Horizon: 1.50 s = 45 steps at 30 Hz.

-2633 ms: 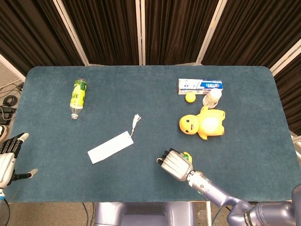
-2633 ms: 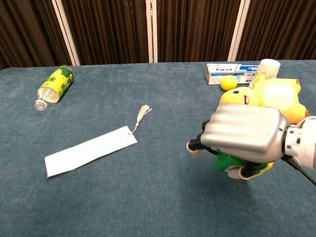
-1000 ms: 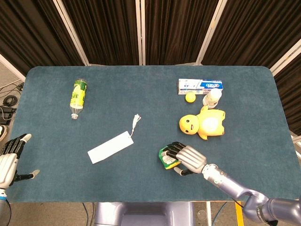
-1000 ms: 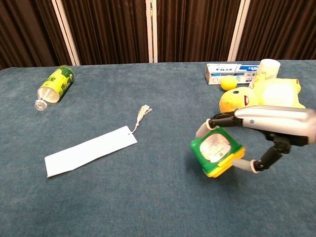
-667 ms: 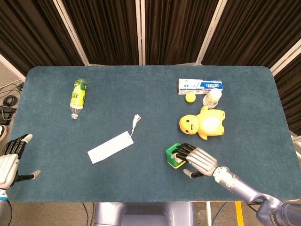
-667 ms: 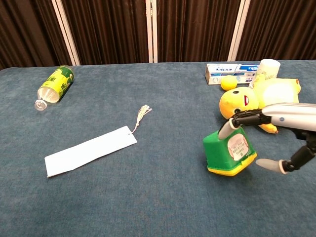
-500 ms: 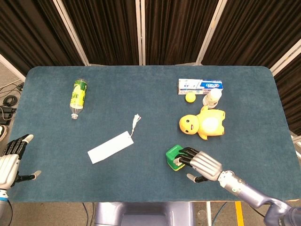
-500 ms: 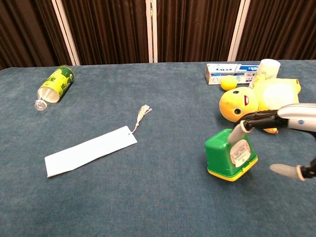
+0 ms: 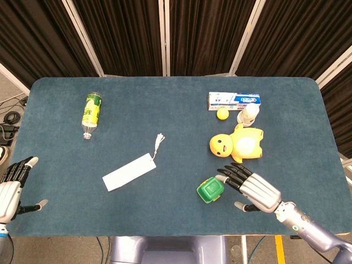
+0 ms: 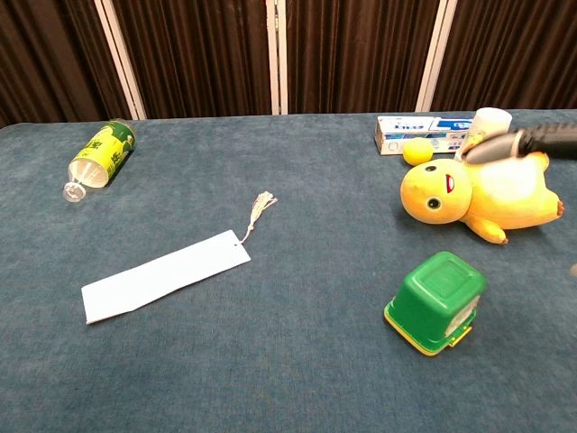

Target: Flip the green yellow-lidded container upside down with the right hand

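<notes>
One container [image 10: 435, 300] sits on the bench [image 9: 165, 115], near right, green base up and yellow lid down against the cloth. Right hand [image 9: 254, 190] hovers just right of it, fingers [image 9: 234, 175] spread, holding nothing, not touching. Yellow toy [image 9: 237, 144] lies just beyond; ball [image 9: 222, 114], white bottle [image 9: 248, 114] and toothpaste box [image 9: 234, 100] farther back. White bookmark [image 9: 128, 171] centre-left; green bottle [image 9: 91, 113] far left. Left hand [image 9: 11, 190] at near-left edge, fingers apart, empty.

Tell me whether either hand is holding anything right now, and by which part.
Nothing is held. The right hand is open beside the green container, not touching it; the left hand is open at the table edge.
</notes>
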Each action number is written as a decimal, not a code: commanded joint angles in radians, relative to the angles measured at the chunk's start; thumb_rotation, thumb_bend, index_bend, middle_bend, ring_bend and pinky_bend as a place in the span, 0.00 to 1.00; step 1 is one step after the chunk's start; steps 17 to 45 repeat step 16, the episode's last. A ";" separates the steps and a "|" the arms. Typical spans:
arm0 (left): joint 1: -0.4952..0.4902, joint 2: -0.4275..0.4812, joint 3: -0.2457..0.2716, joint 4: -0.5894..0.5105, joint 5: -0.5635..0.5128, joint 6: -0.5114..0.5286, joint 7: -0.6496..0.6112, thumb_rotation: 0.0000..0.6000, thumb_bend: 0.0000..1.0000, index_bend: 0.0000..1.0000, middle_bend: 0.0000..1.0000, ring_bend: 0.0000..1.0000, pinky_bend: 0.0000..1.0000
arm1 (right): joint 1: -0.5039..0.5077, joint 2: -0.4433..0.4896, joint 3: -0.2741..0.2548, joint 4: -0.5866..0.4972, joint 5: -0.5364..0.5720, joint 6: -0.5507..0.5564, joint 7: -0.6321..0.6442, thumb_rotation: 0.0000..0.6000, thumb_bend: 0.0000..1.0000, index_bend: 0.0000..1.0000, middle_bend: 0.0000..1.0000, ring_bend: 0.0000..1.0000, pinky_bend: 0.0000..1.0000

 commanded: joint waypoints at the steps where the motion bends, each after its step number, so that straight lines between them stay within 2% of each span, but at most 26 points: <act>1: 0.006 -0.002 0.001 0.003 0.012 0.015 0.000 1.00 0.00 0.00 0.00 0.00 0.00 | -0.054 0.066 0.037 -0.089 0.056 0.053 -0.094 1.00 0.06 0.04 0.00 0.00 0.00; 9: 0.028 -0.009 0.002 0.008 0.047 0.072 0.004 1.00 0.00 0.00 0.00 0.00 0.00 | -0.195 0.099 0.073 -0.247 0.177 0.171 -0.291 1.00 0.02 0.00 0.00 0.00 0.00; 16: 0.043 -0.008 0.008 0.010 0.079 0.106 0.001 1.00 0.00 0.00 0.00 0.00 0.00 | -0.303 0.036 0.106 -0.231 0.241 0.259 -0.353 1.00 0.02 0.00 0.00 0.00 0.00; 45: 0.043 -0.008 0.008 0.010 0.079 0.106 0.001 1.00 0.00 0.00 0.00 0.00 0.00 | -0.303 0.036 0.106 -0.231 0.241 0.259 -0.353 1.00 0.02 0.00 0.00 0.00 0.00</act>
